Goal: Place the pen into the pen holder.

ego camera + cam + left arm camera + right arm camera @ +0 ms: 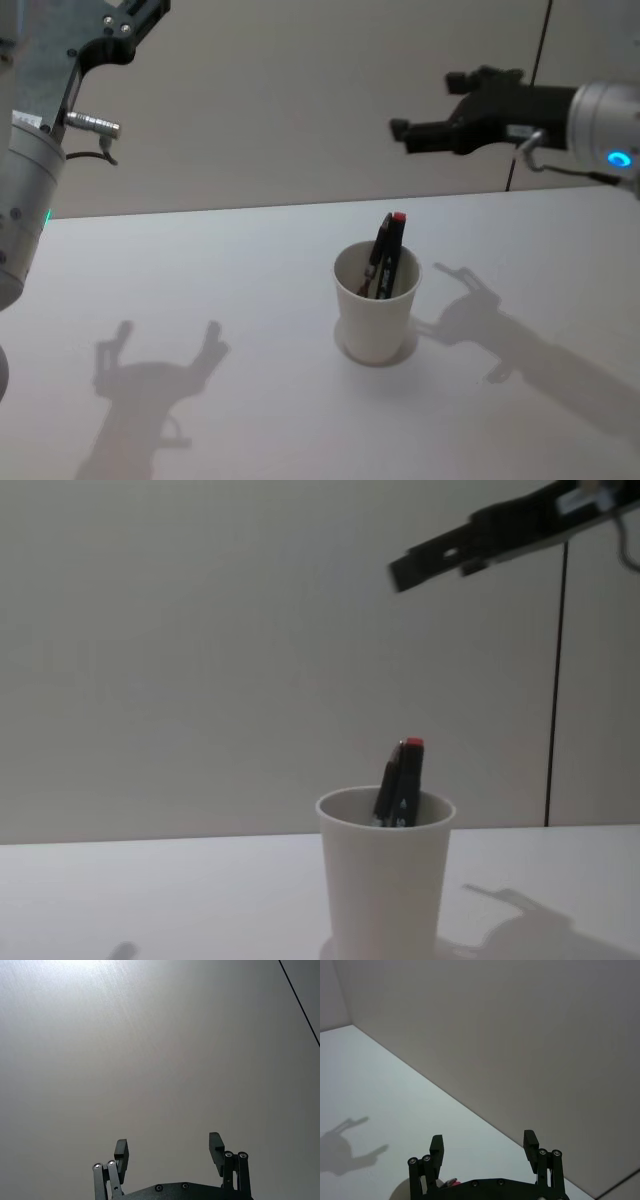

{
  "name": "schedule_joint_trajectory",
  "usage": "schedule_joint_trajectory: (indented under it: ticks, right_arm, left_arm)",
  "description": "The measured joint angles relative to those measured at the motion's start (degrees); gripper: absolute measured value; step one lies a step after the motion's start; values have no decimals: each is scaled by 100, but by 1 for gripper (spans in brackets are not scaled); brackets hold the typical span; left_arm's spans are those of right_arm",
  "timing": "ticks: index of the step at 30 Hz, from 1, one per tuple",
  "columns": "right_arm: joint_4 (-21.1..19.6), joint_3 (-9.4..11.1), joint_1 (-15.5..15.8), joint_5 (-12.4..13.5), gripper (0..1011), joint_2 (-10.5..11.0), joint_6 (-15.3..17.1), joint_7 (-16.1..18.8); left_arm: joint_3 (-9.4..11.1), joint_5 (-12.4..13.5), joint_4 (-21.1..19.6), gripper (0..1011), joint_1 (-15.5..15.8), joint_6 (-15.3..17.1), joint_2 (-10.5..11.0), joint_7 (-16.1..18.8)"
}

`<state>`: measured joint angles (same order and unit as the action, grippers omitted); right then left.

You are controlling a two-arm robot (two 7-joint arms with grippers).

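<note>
One pen holder (pixel 377 305), a white paper cup, stands upright on the white tabletop (pixel 200 290), roughly centre in the head view. Inside it stand dark pens (pixel 386 256) leaning against the far-right rim; one carries a red cap end above the rim. At least two dark bodies are visible (exact count cannot be told, since their lower parts are hidden by the cup wall).

The right gripper (pixel 402 133) hangs in the air above and behind the cup, well apart from it, its fingers spread wide and holding nothing; the right wrist view shows both fingers (pixel 437 1146) parted with bare space between them, and a sliver of the red cap at the frame's edge. In the chest view its tip (pixel 400 572) is high above the cup.

The left gripper (pixel 169 1149) is raised at the left side, fingers likewise spread and empty, facing a plain wall (pixel 150 1050); in the head view its end is cut off by the frame.
</note>
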<state>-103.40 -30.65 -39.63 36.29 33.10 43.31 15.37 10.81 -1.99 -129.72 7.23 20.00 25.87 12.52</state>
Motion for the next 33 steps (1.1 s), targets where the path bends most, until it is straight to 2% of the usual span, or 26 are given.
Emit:
schedule_joint_trajectory:
  ticks: [7,14,33]
  right_arm:
    - [-281,240,122,151,1002,328,62,-527]
    - [-530,483,256,311,1002,674,96,-1046]
    - [-992,1233,656,803,1001,1654,54,-2527]
  left_arm:
    - [6,-1,16,1001,1,-4,-1,-2]
    - [106,-55,255,1001,42,-129,-26,-79]
    - [718,-443,1717,1001,297,-897,-188,-616]
